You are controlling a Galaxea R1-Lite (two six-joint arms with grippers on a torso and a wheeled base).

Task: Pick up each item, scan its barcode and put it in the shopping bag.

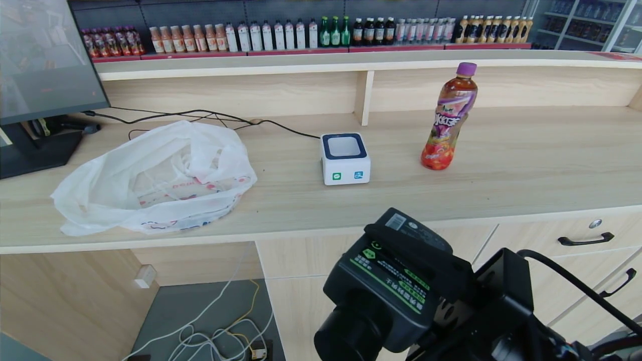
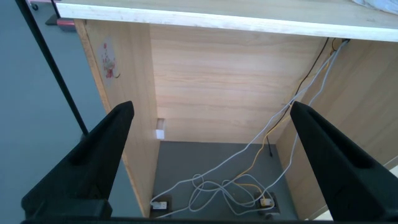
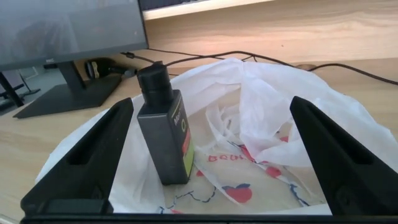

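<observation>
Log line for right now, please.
right gripper open, black bottle between its fingers, shopping bag beyond | left gripper open, facing space under counter | scanner, juice bottle standing on counter

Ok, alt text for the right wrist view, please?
A black bottle with a green and red label shows upright between the fingers of the open right claw, touching neither, against the white shopping bag. Behind, a dark monitor stands on the wooden counter.
</observation>
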